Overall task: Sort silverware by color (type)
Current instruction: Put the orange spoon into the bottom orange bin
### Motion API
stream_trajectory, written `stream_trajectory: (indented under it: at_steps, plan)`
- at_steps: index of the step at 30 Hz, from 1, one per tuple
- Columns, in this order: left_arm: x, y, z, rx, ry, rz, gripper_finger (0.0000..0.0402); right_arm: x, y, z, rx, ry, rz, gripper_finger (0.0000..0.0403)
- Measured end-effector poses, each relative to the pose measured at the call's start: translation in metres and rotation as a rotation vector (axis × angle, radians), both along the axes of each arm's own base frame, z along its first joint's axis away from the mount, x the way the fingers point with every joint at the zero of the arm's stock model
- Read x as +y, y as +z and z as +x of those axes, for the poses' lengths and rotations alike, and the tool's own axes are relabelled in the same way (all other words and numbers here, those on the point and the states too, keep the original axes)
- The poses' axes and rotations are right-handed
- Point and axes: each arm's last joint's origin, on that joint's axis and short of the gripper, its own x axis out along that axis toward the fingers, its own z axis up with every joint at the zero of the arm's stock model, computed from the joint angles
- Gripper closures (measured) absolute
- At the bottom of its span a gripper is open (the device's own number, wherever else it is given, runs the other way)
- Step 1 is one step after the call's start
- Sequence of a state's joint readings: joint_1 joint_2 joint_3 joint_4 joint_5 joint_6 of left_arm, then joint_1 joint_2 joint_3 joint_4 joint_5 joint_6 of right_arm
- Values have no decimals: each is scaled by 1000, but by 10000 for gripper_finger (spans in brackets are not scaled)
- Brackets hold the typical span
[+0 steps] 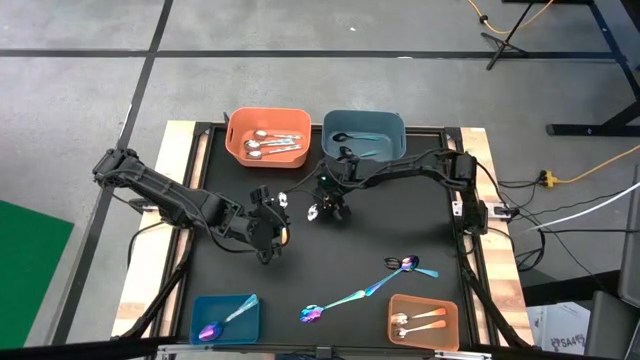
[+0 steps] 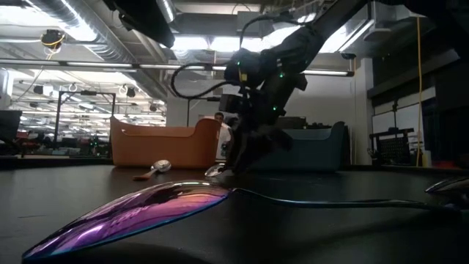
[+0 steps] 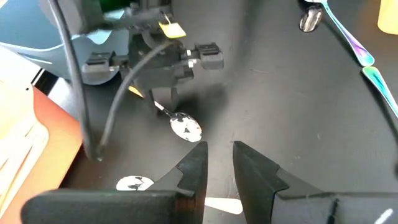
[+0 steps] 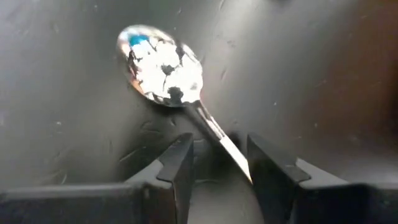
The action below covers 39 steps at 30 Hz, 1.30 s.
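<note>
A spoon with a shiny silver bowl (image 4: 161,68) lies flat on the black mat mid-table, also visible in the high view (image 1: 313,212). My right gripper (image 4: 217,171) is down at the mat, open, with one finger on each side of the spoon's thin handle (image 4: 214,130); I cannot tell whether either finger touches it. My left gripper (image 3: 217,165) hovers open to the left of it, above a second spoon (image 3: 134,183), whose pale handle passes under the fingers. Two iridescent spoons (image 1: 340,298) (image 1: 408,265) lie on the near half of the mat.
At the far edge stand an orange bin (image 1: 240,150) holding silver spoons and a blue-grey bin (image 1: 395,150) holding two teal-handled ones. At the near edge, a blue bin (image 1: 200,305) holds an iridescent spoon and an orange bin (image 1: 450,312) holds orange-handled spoons.
</note>
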<state>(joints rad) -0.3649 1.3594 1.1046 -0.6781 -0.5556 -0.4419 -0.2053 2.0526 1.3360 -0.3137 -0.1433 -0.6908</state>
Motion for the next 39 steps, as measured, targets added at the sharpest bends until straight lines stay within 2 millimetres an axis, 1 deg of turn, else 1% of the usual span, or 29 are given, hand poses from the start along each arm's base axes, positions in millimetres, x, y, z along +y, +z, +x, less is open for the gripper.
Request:
stream_trajectory:
  at_steps: [3, 24, 26, 33, 39]
  plan:
    - [0, 0, 0, -2, 0, -1, 331, 0, 0, 1, -7, 4, -26, 265]
    - [0, 0, 0, -5, 0, -2, 331, 0, -1, -1, 12, 11, -26, 269]
    - [0, 0, 0, -5, 0, -2, 331, 0, -1, -1, 13, 11, -26, 280]
    - [0, 0, 0, -5, 0, -3, 331, 0, -1, 0, 12, 3, -49, 339]
    - [0, 0, 0, -5, 0, -3, 331, 0, 0, 0, 10, 1, -52, 381]
